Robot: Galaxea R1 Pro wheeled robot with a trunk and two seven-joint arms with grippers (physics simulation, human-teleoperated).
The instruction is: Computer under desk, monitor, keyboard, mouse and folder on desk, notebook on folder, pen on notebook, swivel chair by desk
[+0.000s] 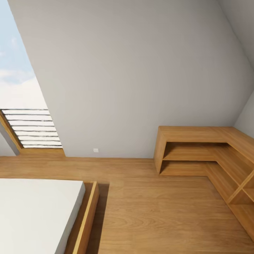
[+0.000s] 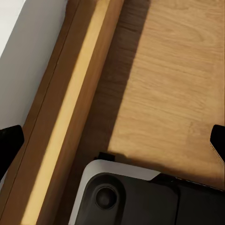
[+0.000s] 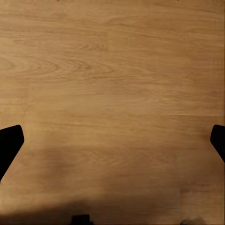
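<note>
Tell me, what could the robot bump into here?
1. The bed frame runs close beside the robot's base in the left wrist view, so a turn that way might scrape it.
2. The wooden corner shelf stands ahead on the right; driving forward could hit it.

Bedroom interior. A light wooden floor (image 1: 151, 197) meets a plain grey wall (image 1: 134, 70). A white-topped bed (image 1: 35, 211) in a wooden frame lies at lower left, and an open L-shaped wooden shelf unit (image 1: 197, 148) stands in the right corner. The left gripper (image 2: 112, 140), fingers wide apart, hangs over the floor beside the bed frame. The right gripper (image 3: 112, 140), likewise spread, hangs over the floor.
</note>
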